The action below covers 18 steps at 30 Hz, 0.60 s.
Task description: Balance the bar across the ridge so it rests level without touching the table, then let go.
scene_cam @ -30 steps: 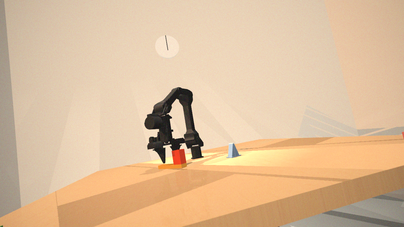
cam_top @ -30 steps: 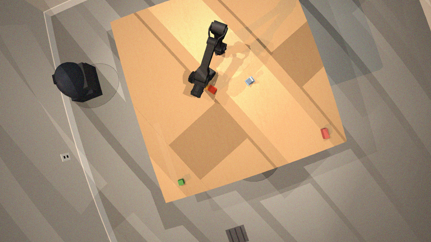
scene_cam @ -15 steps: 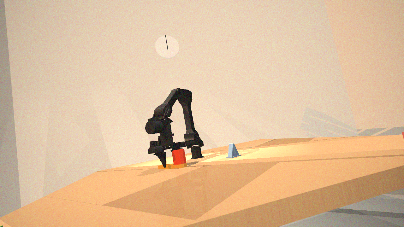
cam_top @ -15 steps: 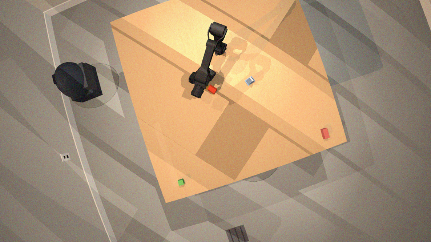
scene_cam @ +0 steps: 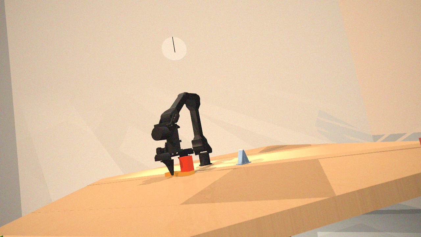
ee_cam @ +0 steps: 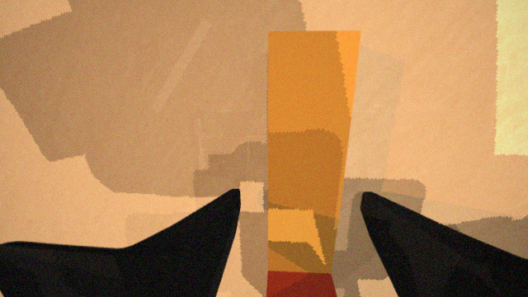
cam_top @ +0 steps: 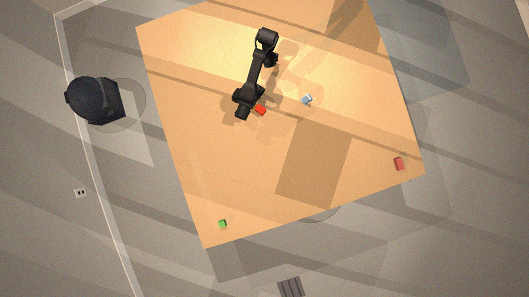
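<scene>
The orange bar (scene_cam: 189,173) (ee_cam: 305,95) lies flat on the table. A red block (cam_top: 260,110) (scene_cam: 185,163) (ee_cam: 299,285) stands on one end of it. My gripper (scene_cam: 178,173) (ee_cam: 299,198) is open and low over the bar, one finger on each side of it. In the wrist view there is a gap between each fingertip and the bar. In the exterior view one finger is mostly hidden behind the red block, and the arm covers the gripper in the top view. The pale blue ridge (cam_top: 306,99) (scene_cam: 242,157) stands apart, to the right of the bar, with nothing on it.
The wooden table (cam_top: 226,161) (scene_cam: 117,206) also carries a green cube (cam_top: 222,223) near its front left corner and a dull red box (cam_top: 398,163) near its right corner in the top view. The arm's base (scene_cam: 205,159) stands between bar and ridge in the exterior view.
</scene>
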Motion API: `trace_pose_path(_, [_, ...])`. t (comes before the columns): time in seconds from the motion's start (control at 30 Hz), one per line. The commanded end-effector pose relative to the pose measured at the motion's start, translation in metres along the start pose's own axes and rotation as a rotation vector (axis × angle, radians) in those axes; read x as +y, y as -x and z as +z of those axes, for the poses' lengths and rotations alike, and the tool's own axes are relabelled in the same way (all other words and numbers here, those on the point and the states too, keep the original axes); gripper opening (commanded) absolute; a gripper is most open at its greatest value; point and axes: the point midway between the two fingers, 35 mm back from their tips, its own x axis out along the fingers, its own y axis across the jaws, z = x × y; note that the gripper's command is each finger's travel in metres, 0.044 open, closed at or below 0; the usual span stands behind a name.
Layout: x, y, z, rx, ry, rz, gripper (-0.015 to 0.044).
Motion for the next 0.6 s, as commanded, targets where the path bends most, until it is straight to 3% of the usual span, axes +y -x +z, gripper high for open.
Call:
trace_pose_path(0.0, [0.000,0.000,0.000,0.000,0.000,0.000,0.0236])
trace_pose_path(0.13, [0.000,0.000,0.000,0.000,0.000,0.000,0.0131])
trace_pose_path(0.33, [0.000,0.000,0.000,0.000,0.000,0.000,0.0091])
trace_pose_path(0.47, [0.001,0.006,0.000,0.000,0.000,0.000,0.0000])
trace_pose_path(0.57, [0.003,0.014,-0.001,0.000,-0.001,0.000,0.0000])
